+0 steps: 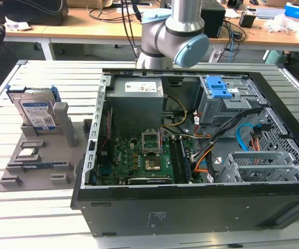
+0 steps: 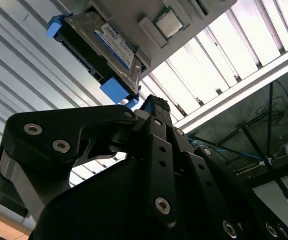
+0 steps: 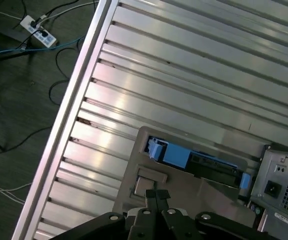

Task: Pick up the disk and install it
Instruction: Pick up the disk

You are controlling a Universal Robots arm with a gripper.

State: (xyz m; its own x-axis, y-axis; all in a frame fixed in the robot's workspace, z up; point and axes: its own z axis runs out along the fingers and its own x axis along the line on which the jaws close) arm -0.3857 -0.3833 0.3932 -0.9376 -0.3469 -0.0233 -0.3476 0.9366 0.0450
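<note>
Disk [image 1: 35, 111] leans in the grey holder [image 1: 41, 155] on the bench [image 1: 30, 218], at the exterior view's left of the open case [image 1: 191, 207]. Fingers [image 2: 160, 135] closed, empty, clear of the disk.

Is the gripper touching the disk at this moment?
Apart. In the first wrist view the gripper hangs clear of the disk, with bare grey holder showing between them.

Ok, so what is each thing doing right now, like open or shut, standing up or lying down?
disk: standing on its edge in the grey holder, not picked up.
gripper: shut, holding nothing.
computer case: lying on its side, open, insides showing.
processor chip: lying flat in the grey holder.
</note>
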